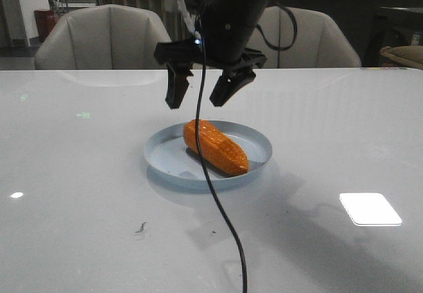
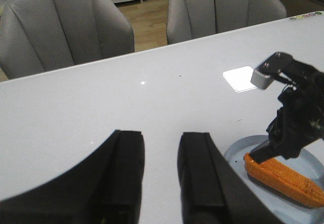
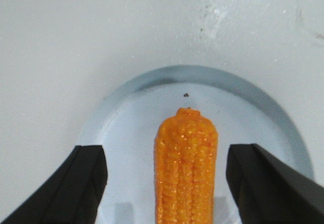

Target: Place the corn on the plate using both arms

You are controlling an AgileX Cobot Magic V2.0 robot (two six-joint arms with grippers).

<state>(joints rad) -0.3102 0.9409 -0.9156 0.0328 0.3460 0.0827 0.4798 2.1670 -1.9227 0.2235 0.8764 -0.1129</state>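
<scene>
The corn (image 1: 215, 147) lies on its side inside the pale blue plate (image 1: 259, 139), slanted across it, its orange kernels glossy. From my right wrist camera the cob (image 3: 185, 168) runs lengthwise between my two dark fingers (image 3: 76, 188), with bare plate (image 3: 129, 128) showing on either side of it; neither finger touches it. My right gripper (image 1: 204, 90) hangs above the corn's far end, spread wide and holding nothing, a small blue light (image 1: 197, 40) glowing on its body and a dark cable (image 1: 221, 207) drooping from it down across the plate toward the near edge of the white table (image 1: 79, 174). My left gripper (image 2: 161, 171) sits off to the side of the plate (image 2: 238, 150), over bare table (image 2: 101, 97), its fingers parted and empty. Beyond the table stand grey upholstered chairs (image 1: 99, 38). A bright rectangular light reflection (image 1: 370, 208) lies on the tabletop near the plate.
</scene>
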